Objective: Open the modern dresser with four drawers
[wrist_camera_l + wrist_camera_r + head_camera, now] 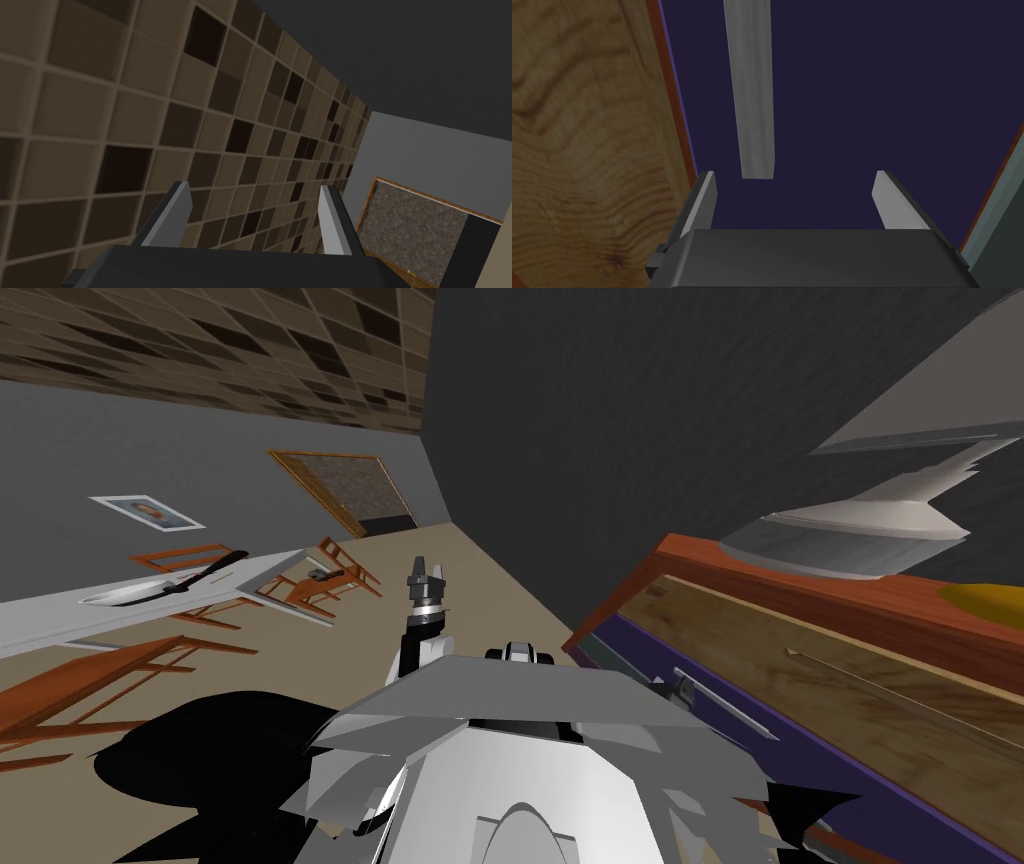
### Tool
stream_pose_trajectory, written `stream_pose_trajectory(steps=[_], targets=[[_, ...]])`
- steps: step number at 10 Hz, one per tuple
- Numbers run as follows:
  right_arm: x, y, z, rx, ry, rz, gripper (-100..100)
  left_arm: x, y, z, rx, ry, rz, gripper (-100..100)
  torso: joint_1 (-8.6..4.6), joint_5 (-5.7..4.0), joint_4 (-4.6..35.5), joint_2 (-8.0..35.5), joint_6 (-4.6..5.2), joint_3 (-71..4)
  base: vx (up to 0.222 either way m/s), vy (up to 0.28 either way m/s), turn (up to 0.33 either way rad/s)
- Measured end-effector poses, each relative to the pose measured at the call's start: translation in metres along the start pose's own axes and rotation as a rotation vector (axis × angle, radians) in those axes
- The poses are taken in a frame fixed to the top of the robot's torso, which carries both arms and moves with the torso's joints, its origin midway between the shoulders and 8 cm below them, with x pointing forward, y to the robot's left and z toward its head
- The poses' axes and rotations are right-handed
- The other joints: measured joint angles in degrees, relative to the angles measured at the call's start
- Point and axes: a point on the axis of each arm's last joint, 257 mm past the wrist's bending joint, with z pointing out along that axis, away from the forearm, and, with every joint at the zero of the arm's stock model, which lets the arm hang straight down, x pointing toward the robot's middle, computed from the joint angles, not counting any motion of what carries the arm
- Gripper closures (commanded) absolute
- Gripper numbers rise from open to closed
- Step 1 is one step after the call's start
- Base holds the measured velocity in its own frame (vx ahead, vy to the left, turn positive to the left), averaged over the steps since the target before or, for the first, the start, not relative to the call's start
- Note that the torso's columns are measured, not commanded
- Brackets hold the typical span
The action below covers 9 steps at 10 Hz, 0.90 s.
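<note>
Hovering spread before the purple drawer front [862,100], my right end effector [794,175] has the grey handle [754,100] tip at its fingertips, off-centre; nothing gripped, pull not yet done. Wood panel [587,150] crowds one finger. Dresser [850,588] sits lower right in head view; left end effector [427,573], spread, hangs mid-frame.

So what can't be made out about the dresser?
Red-brown dresser with dark purple drawer fronts: head view, lower drawers cut off by the bottom edge; four cannot be counted.
Long grey bar handle: right wrist view, far end cut off by the edge.
Yellow thing on the dresser top: head view, cut off by the right edge.
</note>
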Motion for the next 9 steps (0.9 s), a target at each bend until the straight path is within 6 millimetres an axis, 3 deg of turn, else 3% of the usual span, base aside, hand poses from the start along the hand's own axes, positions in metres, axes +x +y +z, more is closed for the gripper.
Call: stream_pose_trajectory(steps=[2,3,9], targets=[[0.0033,-0.0057,0.0086,0.007,0.002,-0.003,-100,0.0,0.0,0.0,0.0,0.0,0.0,0,-0.09,-0.01,-0.01,-0.07,-0.01,-0.04,0.03,-0.015,0.029],[0.0035,-0.0058,0.0099,0.005,0.002,-0.004,100,0.0,0.0,0.0,0.0,0.0,0.0,0,-0.05,-0.03,-0.02,-0.03,0.01,-0.02,0.0,0.0,0.0],[0.0077,-0.0106,0.0096,0.007,-0.014,-0.002,100,0.0001,0.0,0.0,0.0,0.0,0.0,0,-0.07,-0.02,0.0,-0.01,0.0,0.0,-0.084,0.13,-0.032]])
